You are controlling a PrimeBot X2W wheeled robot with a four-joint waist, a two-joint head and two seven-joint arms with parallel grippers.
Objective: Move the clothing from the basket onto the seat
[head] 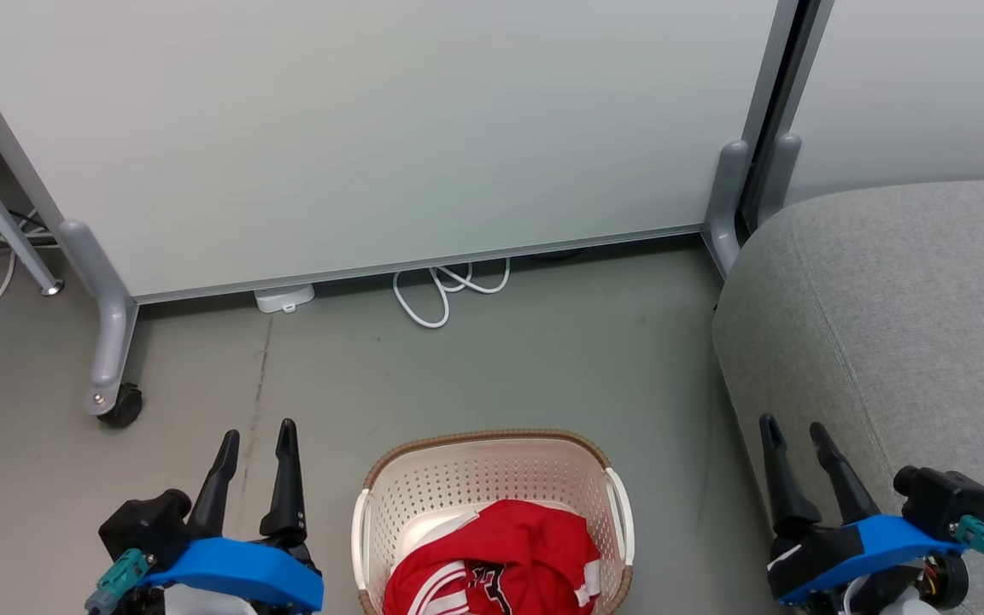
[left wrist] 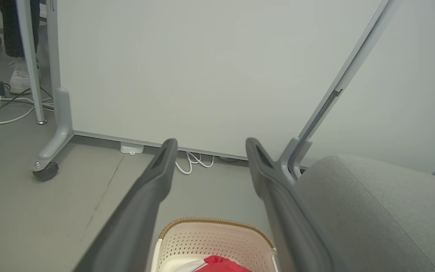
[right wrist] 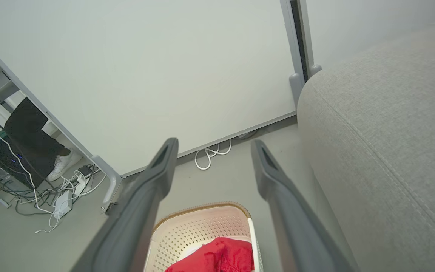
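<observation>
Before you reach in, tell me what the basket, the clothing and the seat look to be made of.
Basket: likely moulded plastic, cream and matte, with regular punched holes and a brown woven-look rim.
Clothing: soft red fabric, kind unclear; it crumples in folds and has white stripes.
Seat: grey woven upholstery, matte, with a visible weave texture and stitched seams.

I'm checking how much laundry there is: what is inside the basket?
Red clothing with white stripes and dark lettering lies in the basket. Anything beneath it is covered, so the number of garments is unclear.
</observation>
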